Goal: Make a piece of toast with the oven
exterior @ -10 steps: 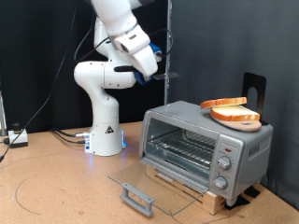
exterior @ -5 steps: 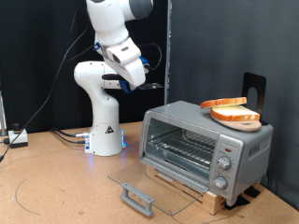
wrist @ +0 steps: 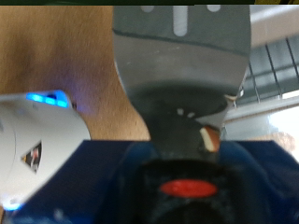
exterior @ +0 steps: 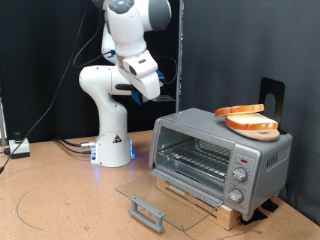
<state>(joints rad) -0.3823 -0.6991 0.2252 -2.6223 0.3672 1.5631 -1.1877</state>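
The arm is folded high above its base, the gripper (exterior: 150, 92) tucked back further than before; it is holding a spatula, but how far open it is cannot be told. The piece of toast (exterior: 252, 123) is left atop the oven (exterior: 220, 155), whose door is down.

Backdrop (exterior: 50, 40): black, filling the rear from 9 to 3 o'clock, unlit and featureless. Vertical metal pole (exterior: 181, 50) at 12 o'clock against it, catching a thin highlight. Tabletop (exterior: 60, 200): brown, matte, spanning 3 through 6 to 9 o'clock, evenly lit from above; faint curved line (exterior: 25, 215) drawn on it near 7 o'clock. Small box (exterior: 19, 147) with attached cables (exterior: 75, 145) at 9 o'clock, resting at the table's rear edge. Same brown surface (wrist: 56, 56) visible in the wrist view.
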